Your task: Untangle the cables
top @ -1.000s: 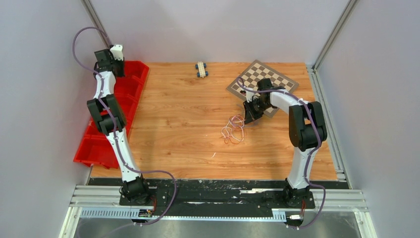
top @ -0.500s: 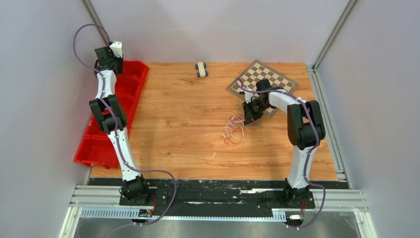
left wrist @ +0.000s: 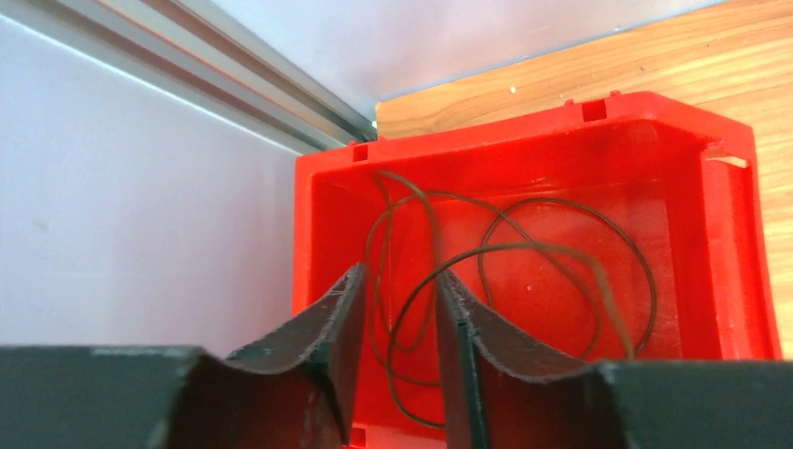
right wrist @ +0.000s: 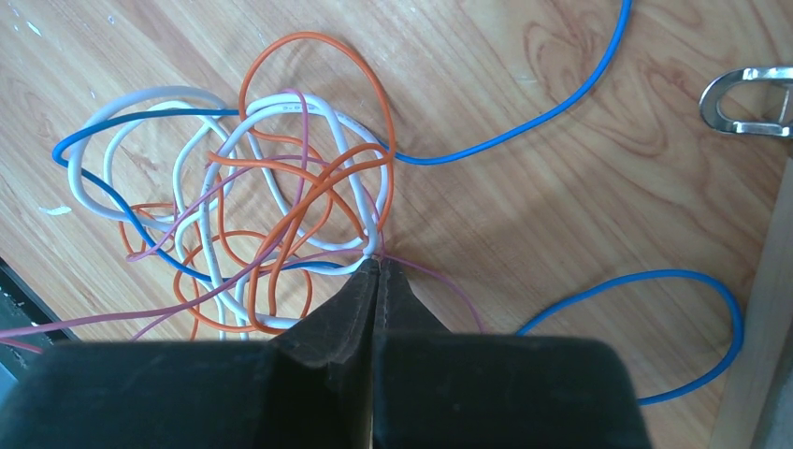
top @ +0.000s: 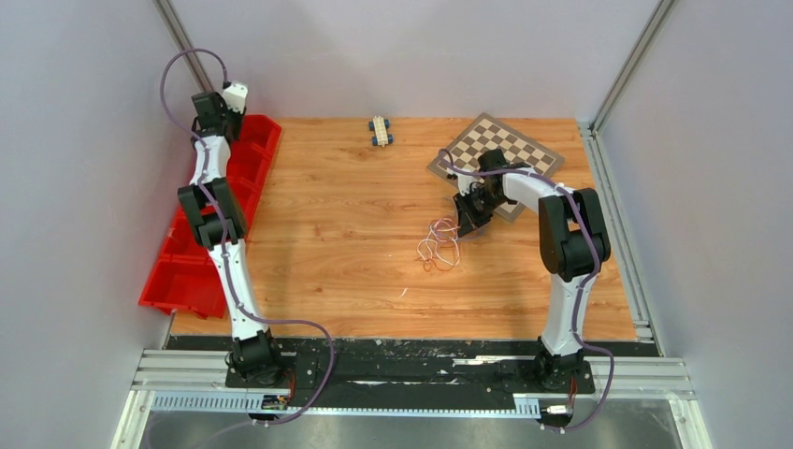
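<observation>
The right gripper (right wrist: 376,264) is closed tight, its tips pinching a strand of the cables (top: 438,241) (white, orange, blue, pink), which lie on the table (top: 327,243) at its 8 o'clock. The left gripper (left wrist: 400,277) is slightly parted and holds nothing, over a red bin (left wrist: 524,117).

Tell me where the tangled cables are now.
Top view: the cables lie on the table right of centre, at the right gripper, near the chessboard.
</observation>
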